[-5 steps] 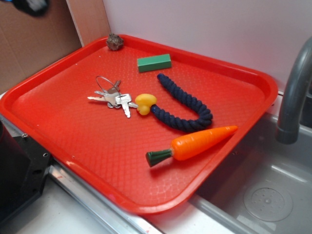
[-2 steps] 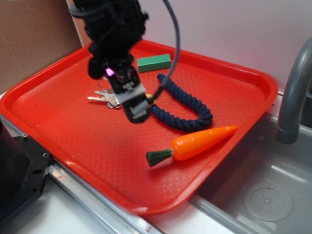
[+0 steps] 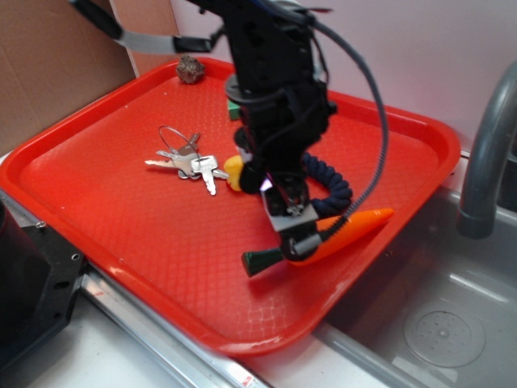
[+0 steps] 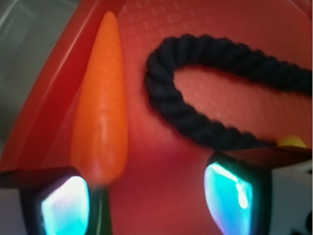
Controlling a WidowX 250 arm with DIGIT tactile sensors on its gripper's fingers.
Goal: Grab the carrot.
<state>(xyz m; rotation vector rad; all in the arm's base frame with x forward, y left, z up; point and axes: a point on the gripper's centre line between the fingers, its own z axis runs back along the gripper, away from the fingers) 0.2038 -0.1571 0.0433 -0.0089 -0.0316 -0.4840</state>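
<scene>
Claw (image 3: 296, 229) now over carrot (image 3: 355, 226).

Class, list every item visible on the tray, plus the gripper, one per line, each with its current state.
Glossy orange plastic carrot: lying flat, ungrasped.
Black gripper: open, low over carrot's stem end.
Navy braided rope: curved, flat.
Silver key bunch: flat.
Yellow rubber duck: partly hidden.
Red plastic tray: level.

Bare tray (image 3: 121, 210) floor lies open at nine o'clock of the carrot (image 3: 355, 224). The dark rope (image 3: 335, 190) crowds it at twelve o'clock, nearly touching. The tray rim hems its three-o'clock side, just beside.
</scene>
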